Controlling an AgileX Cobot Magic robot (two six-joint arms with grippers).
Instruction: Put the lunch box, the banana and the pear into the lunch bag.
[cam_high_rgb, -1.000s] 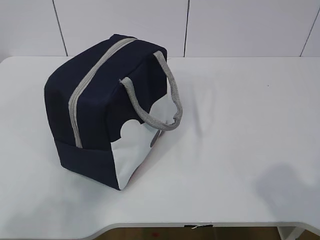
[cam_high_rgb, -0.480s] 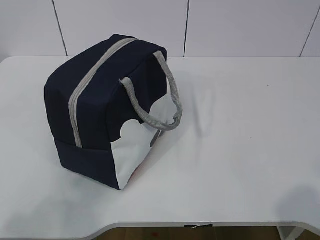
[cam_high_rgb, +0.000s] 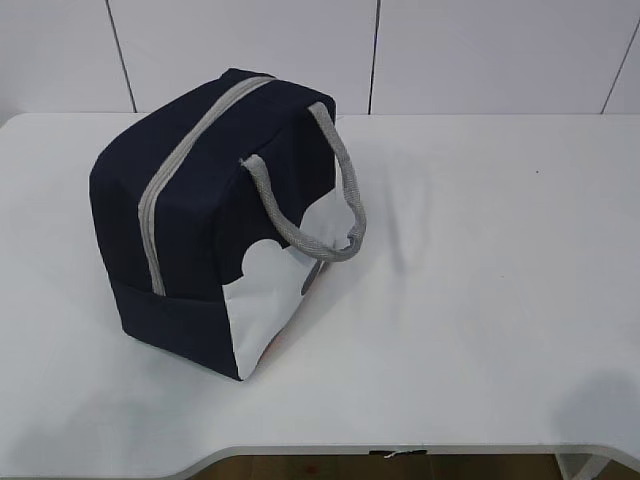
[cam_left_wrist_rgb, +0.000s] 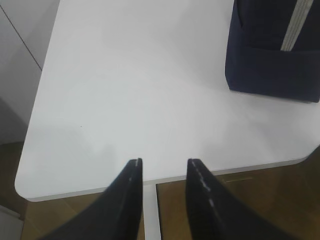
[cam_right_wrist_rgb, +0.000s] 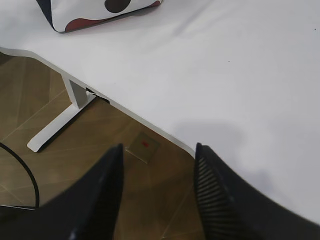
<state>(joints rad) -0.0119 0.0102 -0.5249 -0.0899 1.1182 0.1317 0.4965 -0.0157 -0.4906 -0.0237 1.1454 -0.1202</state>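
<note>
I see the lunch bag (cam_high_rgb: 215, 215) standing zipped on the left half of the table (cam_high_rgb: 480, 250). My left gripper (cam_left_wrist_rgb: 162, 167) is spread and empty, the bag well ahead to its right. My right gripper (cam_right_wrist_rgb: 157, 152) is spread and empty over the table's edge, the bag far off.

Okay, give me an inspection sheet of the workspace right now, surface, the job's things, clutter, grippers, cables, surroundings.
Surface: white table, bare apart from the bag.
Job's things: lunch bag stands on the table's left half, grey zipper closed along its top, rope handles drooping to one side. Lunch box, banana, pear: nothing seen.
Clutter: nothing seen.
Grippers: left gripper and right gripper both off the table's near edge, jaws open, nothing held.
Cables: one dark cable on the floor.
Surroundings: white panelled wall, wood-look floor, white table leg.
</note>
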